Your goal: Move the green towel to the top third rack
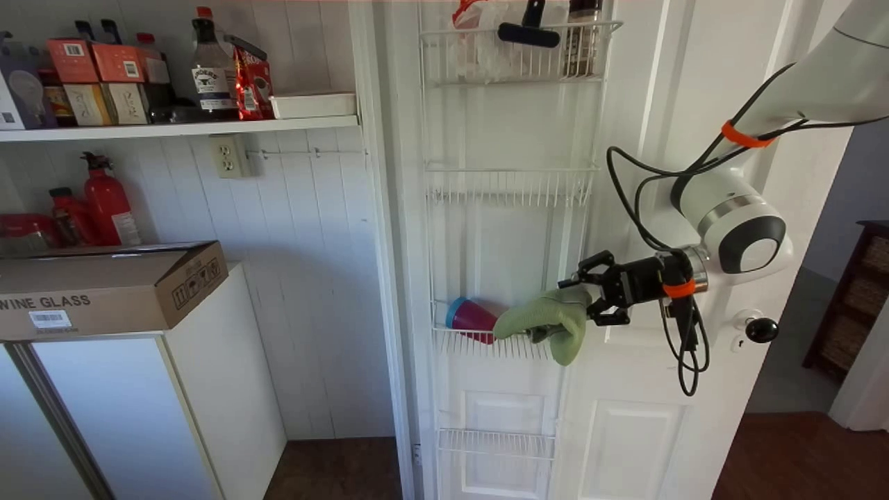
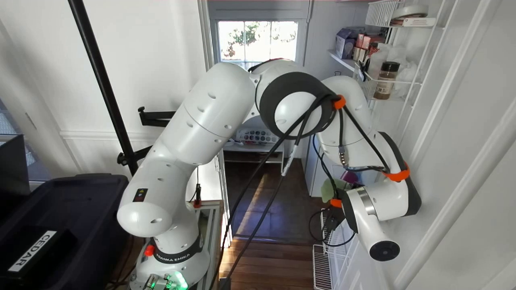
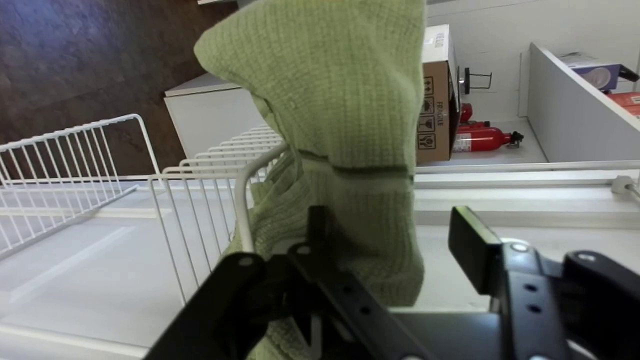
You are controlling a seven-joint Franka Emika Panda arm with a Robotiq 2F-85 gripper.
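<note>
The white door [image 1: 628, 378] carries everything I work on. My arm [image 2: 217, 112] reaches to the working rack [image 3: 242, 200], one level beneath the middle rack [image 1: 510, 186]. In an exterior view, a top rack [image 2: 381, 14] shows above the level with the jar [image 2: 383, 88].

The green towel [image 3: 350, 130] lies bunched on the working rack and overhangs its end on the arm side. Status depends on the count. Counted from the top rack, the middle rack appears to be number three; on that reading, placement is not done, and grasp, lift and release all remain. Counted from the jar's level, the working rack is number three; on that reading, the towel is in place and only withdrawal remains, perhaps after tucking in the overhang. I cannot tell which count is intended. Confirm before proceeding.

A purple cup [image 1: 476, 319] lies tilted on the same rack, just beside the towel; contact between the two is unclear.

The fingers [image 3: 472, 255] stand apart, with no grip on the cloth. The towel's overhanging end sits between and ahead of them. In the wrist view, a gap separates its edge from one finger; the opposite finger overlaps the cloth, and I cannot tell whether it touches.
</note>
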